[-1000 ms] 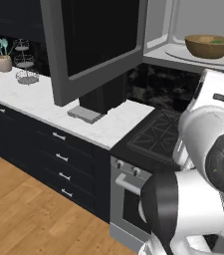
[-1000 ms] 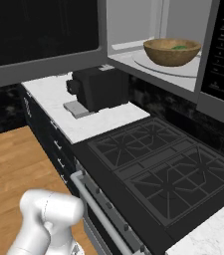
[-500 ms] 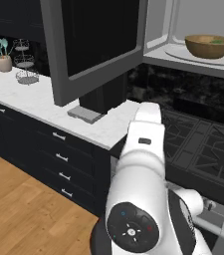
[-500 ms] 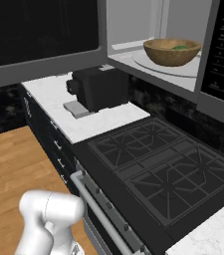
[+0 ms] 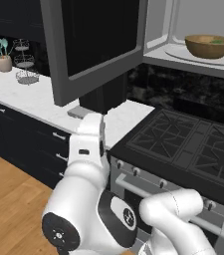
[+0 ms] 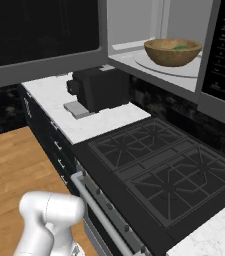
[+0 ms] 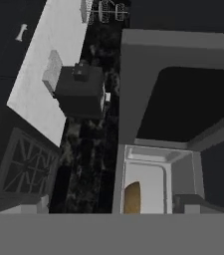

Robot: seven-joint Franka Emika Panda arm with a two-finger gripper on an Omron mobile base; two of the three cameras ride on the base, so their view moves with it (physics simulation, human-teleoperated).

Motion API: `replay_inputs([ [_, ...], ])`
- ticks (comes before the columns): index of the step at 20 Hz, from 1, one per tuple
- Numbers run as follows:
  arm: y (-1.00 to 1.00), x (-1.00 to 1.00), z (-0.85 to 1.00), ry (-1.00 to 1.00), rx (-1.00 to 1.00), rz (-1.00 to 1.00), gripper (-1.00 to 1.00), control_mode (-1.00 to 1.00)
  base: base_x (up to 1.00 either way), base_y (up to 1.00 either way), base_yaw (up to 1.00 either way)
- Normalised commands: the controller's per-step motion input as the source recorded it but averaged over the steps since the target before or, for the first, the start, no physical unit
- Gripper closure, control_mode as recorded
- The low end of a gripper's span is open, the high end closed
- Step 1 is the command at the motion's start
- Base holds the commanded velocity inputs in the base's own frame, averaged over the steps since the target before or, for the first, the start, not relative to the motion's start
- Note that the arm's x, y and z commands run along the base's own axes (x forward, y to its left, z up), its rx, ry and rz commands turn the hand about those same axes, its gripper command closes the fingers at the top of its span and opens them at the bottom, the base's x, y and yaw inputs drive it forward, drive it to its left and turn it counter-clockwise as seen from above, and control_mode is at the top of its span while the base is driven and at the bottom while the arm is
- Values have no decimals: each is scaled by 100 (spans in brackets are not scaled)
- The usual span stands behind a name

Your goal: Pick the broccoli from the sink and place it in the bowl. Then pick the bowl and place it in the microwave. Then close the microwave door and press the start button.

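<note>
Kitchen counters of white marble flank a black stove (image 6: 159, 170) beneath the open microwave (image 6: 149, 60), where the bowl (image 5: 210, 46) sits on the turntable, green broccoli (image 6: 180, 48) inside; the door (image 5: 96, 45) hangs wide, and the gripper's fingers stand fully apart, empty.

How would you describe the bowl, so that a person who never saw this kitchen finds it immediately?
Look above the black stove for the silver-grey microwave, whose door stands open. On the round glass turntable inside sits the bowl: wide, round, tan-brown wood, with something green in it. It is the only thing inside the microwave.
</note>
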Motion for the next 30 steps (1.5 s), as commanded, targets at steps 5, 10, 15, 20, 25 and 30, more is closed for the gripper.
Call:
replay_inputs([
  [5,65,76,-17,0,-8,-6,-100,-100,0,0,0],
  [10,57,85,-16,0,-4,-8,-100,-100,0,0,0],
  [15,47,83,-19,0,-1,-7,-100,-100,0,0,0],
  [20,33,77,-14,-2,-1,-6,-100,-100,0,0,0],
  [25,0,55,0,-8,-1,-8,-100,-100,0,0,0],
  [30,-5,62,2,-7,-2,-10,-100,-100,0,0,0],
])
